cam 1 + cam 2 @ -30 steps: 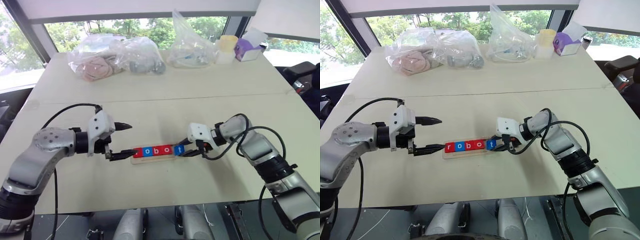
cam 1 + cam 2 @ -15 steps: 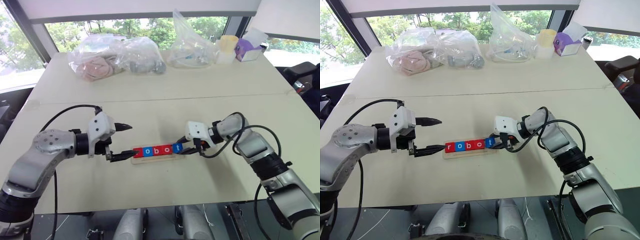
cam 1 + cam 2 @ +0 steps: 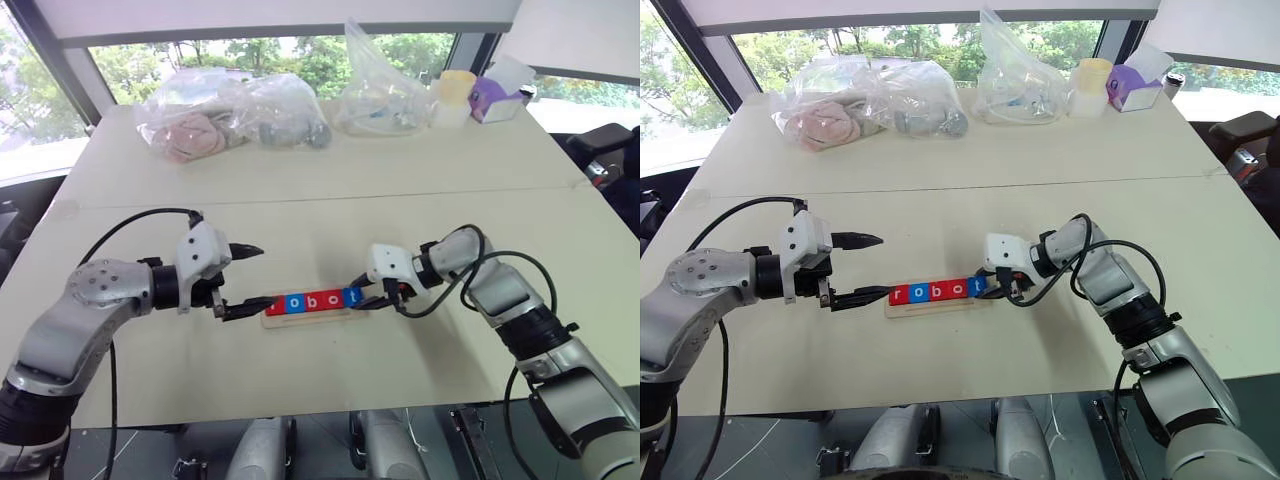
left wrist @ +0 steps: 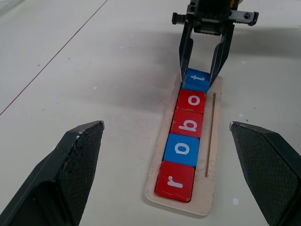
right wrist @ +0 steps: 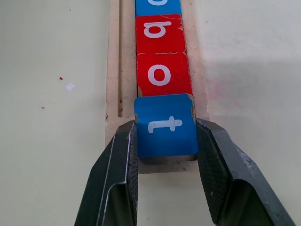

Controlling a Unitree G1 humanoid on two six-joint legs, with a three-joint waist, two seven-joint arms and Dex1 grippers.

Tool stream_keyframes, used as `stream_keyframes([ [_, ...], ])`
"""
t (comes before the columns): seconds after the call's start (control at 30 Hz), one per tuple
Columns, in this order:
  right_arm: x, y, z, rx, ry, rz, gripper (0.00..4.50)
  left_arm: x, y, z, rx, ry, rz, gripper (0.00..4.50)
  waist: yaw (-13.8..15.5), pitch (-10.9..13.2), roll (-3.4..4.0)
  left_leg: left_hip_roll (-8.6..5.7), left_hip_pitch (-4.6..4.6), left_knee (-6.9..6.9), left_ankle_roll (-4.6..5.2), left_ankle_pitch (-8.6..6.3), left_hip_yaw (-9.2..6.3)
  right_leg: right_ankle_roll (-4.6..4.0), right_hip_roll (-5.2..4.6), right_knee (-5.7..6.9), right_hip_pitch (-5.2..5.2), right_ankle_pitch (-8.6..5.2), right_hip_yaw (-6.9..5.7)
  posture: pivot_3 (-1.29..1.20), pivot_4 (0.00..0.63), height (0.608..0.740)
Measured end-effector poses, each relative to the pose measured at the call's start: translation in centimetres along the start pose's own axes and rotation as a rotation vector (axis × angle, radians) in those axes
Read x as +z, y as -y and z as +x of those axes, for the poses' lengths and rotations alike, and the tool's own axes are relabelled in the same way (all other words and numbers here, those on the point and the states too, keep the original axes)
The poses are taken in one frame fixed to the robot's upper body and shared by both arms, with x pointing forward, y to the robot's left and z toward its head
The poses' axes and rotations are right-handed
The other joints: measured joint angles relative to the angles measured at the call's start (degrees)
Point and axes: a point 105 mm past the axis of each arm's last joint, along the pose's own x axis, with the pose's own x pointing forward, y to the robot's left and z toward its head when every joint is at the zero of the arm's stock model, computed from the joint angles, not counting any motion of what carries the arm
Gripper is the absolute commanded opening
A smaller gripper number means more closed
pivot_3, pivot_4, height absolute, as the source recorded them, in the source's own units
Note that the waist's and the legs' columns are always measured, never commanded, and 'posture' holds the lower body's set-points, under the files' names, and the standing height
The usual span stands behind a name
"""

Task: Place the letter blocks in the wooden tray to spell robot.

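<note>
The wooden tray [image 4: 210, 155] lies across the middle of the table, and the letter blocks sit in it in a row. They read red r [image 4: 174, 181], blue o [image 4: 182, 149], red b [image 4: 190, 124], red o [image 4: 193, 100] and blue t [image 5: 164, 141]. At the tray's right end my right gripper [image 5: 166, 123] is shut on the t block, one finger [image 5: 117, 179] on each side of it. My left gripper [image 3: 258, 276] is open just off the tray's left end and holds nothing. Its lower fingertip is close to the tray's end.
Three clear plastic bags [image 3: 190, 125] [image 3: 285, 110] [image 3: 380, 90] of items lie along the far side of the table. A yellow-topped container [image 3: 455, 95] and a purple box [image 3: 495, 95] stand at the back right. The table's front edge runs well below the tray.
The right gripper has edged a little to the left along the tray with the t block in it. The left gripper has stayed where it was, still open.
</note>
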Motion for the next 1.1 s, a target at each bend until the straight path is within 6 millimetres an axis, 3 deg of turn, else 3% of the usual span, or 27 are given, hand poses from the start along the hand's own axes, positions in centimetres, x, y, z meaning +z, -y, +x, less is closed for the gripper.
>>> stream_keyframes([
  [0.13,0.0,0.0,0.1,0.001,0.002,0.002,1.15,0.1,-0.1,0.1,0.006,0.006,-0.001,4.5,0.0,0.0,0.0,0.0,0.01,0.0,0.0,0.0,0.0,0.0,0.0,0.01,0.0,0.0,0.0,0.0,0.15,0.725],
  [0.27,0.0,0.1,0.1,-0.001,0.0,0.011,3.07,0.2,-0.2,0.1,0.014,0.011,0.0,4.5,0.0,0.0,0.0,0.0,0.01,0.0,0.0,0.0,0.0,0.0,0.01,0.02,0.0,0.0,0.0,0.0,0.15,0.725],
  [0.33,0.0,0.2,0.1,-0.002,-0.002,0.014,4.25,0.2,-0.2,0.1,0.016,0.012,0.001,4.5,0.0,0.0,0.0,0.0,0.01,0.0,0.0,0.0,0.0,0.0,0.01,0.02,0.0,0.0,0.0,0.0,0.15,0.725],
  [0.37,0.0,0.2,0.1,-0.002,-0.002,0.014,4.48,0.2,-0.2,0.1,0.017,0.012,0.001,4.5,0.0,0.0,0.0,0.0,0.01,0.0,0.0,0.0,0.0,0.0,0.01,0.02,0.0,0.0,0.0,0.0,0.15,0.725],
  [0.77,0.9,1.0,-0.5,-0.041,0.028,0.035,4.48,0.4,-0.3,0.2,0.023,0.021,0.004,4.5,0.0,0.0,0.0,0.0,0.01,0.0,-0.01,0.01,0.0,0.0,0.0,0.02,0.0,0.01,0.0,0.0,0.15,0.725],
  [0.93,2.4,4.7,-1.9,-0.228,0.119,0.071,4.48,0.7,-0.3,0.5,0.015,0.034,0.011,4.5,-0.1,0.0,0.01,0.0,0.01,0.0,-0.06,0.03,0.0,-0.03,0.01,0.04,-0.02,0.03,0.01,0.0,0.15,0.725],
  [1.1,0.7,6.6,-1.7,-0.363,0.088,0.065,4.48,0.8,-0.3,0.5,0.013,0.035,0.014,4.5,-0.1,0.0,0.01,-0.02,0.0,-0.02,-0.06,0.04,0.01,-0.03,0.0,0.03,-0.03,0.03,0.01,0.0,0.15,0.725],
])
